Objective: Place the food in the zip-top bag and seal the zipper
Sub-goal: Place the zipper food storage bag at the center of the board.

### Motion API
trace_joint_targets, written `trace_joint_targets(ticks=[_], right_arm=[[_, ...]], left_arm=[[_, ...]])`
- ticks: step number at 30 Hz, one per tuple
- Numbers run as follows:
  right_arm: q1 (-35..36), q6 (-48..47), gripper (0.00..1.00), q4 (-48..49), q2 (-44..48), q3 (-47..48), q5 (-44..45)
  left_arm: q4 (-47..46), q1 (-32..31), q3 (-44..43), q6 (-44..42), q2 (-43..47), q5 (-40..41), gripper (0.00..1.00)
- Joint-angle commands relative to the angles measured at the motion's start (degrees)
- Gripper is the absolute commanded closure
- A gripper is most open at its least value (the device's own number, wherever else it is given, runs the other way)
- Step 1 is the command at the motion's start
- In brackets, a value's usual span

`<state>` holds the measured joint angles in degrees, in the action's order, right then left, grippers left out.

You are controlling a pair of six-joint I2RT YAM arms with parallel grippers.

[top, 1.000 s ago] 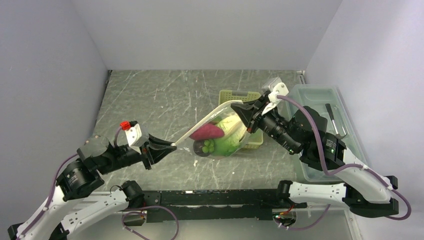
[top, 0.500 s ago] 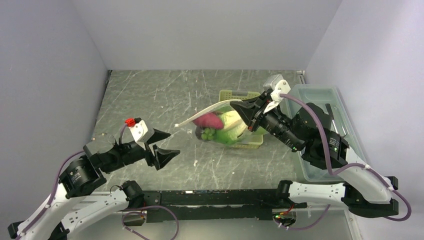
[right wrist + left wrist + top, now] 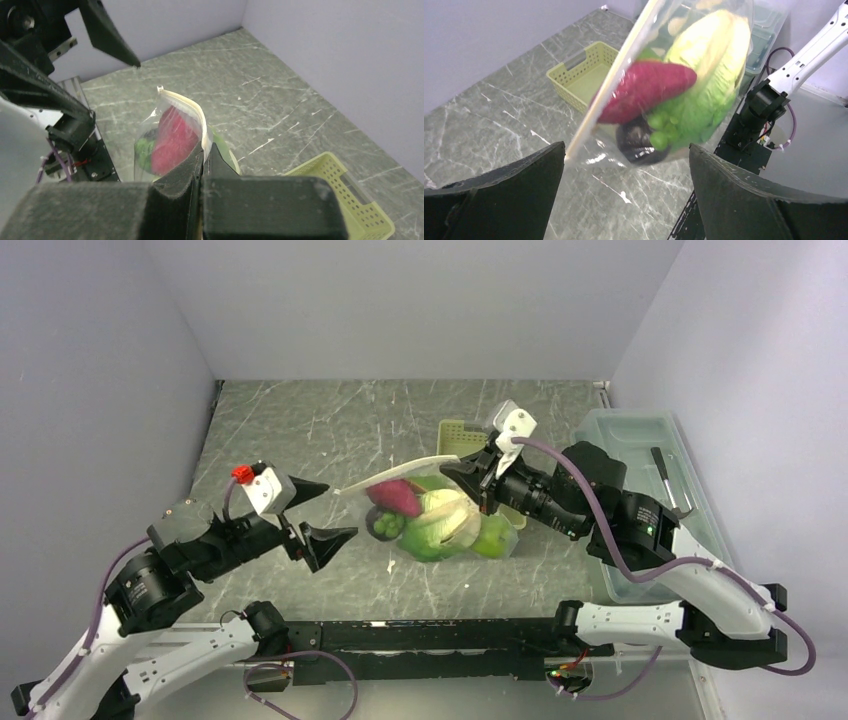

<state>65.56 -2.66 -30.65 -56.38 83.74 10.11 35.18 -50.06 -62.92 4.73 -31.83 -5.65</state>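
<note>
Over the table's left side the left gripper gapes empty. Mid-table, the filled zip-top bag sags from its zipper, clenched at one end by the right gripper alone; that pinch may slip, spilling food.

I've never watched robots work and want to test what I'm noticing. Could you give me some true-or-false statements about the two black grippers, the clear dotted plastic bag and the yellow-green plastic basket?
1. The right gripper is pinched shut on the zipper strip of the clear polka-dotted plastic bag. True.
2. The left gripper grips the bag's other end. False: its jaws stand wide open, clear of the bag.
3. A reddish toy piece and green toy lettuce sit inside the bag. True.
4. The yellow-green plastic basket is piled with food. False: the part in view looks empty.
</note>
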Motion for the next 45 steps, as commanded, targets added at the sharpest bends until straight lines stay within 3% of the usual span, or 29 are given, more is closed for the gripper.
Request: trace_joint_targets(ticks=[1,10,29,45], right_arm=[[-0.08,-0.99,1.00,0.85,-0.24,3.85,-4.06],[-0.09,-1.06,1.00,-0.04,-0.80,2.96,-9.80],[-0.08,2.56,1.00,7.43,-5.44,0.45,-25.36],[-0.08,5.21,1.00,11.20,-5.38,1.88,-29.13]], left_arm=[[-0.99,0.12,-4.45,-2.50,-1.81,0.52,0.01],[0.59,0.13,-9.69,-4.03,-6.41,-6.90,0.01],[-4.15,0.10,-7.65,-2.65,-10.85,-21.61,0.00],[-7.75,0.13,-1.09,-0.79,-8.41,-21.47,0.03]])
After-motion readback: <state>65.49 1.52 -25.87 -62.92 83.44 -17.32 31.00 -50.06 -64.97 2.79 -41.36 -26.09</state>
